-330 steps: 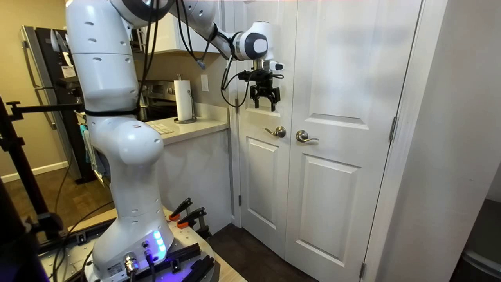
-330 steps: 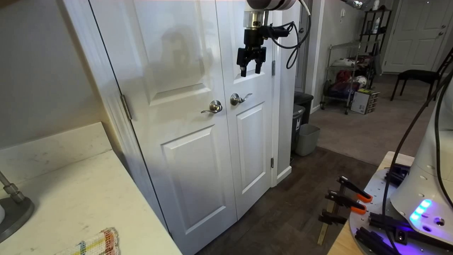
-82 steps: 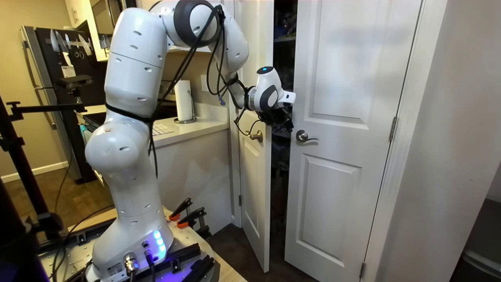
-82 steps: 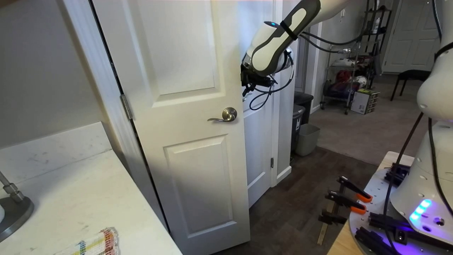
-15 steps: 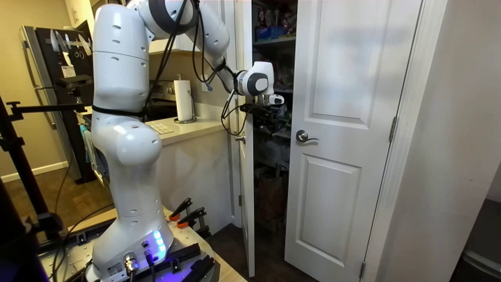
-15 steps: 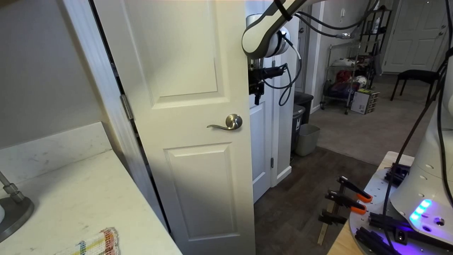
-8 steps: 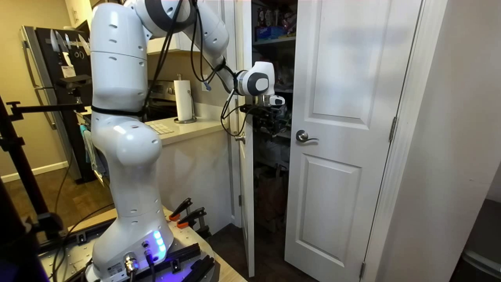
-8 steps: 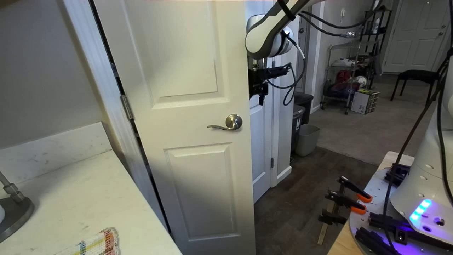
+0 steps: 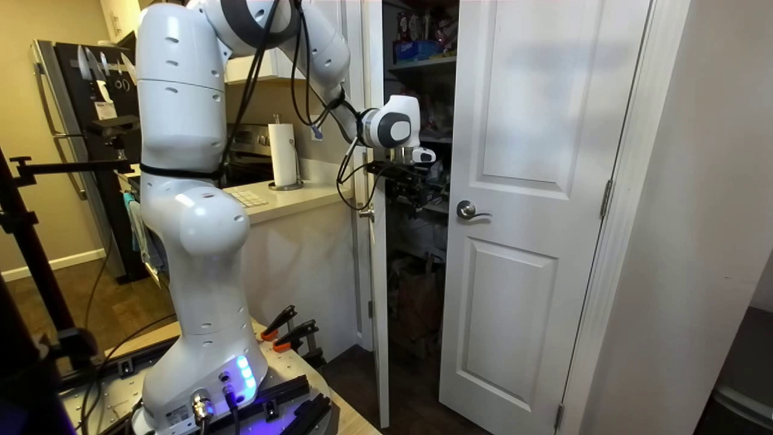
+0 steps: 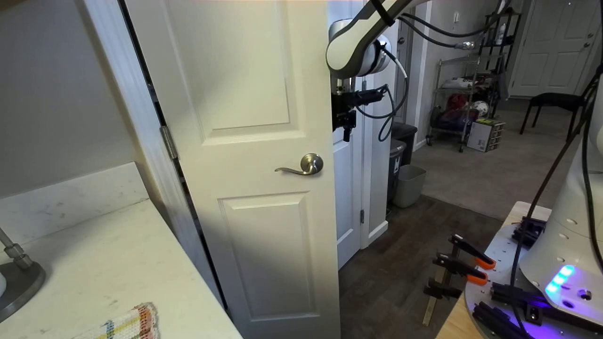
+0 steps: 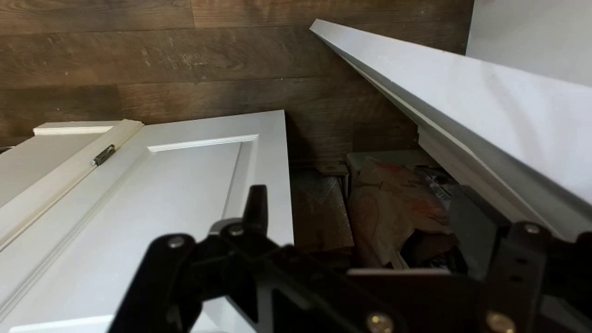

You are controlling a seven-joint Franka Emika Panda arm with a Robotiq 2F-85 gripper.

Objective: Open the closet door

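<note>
Two risks to weigh in the wrist view: at left, bumping the matching leaf (image 11: 203,175) by drifting sideways; with the gripper (image 11: 363,199) spread and holding nothing, slipping past the closet door (image 11: 485,101), ajar at right, by pushing too near its edge.
</note>
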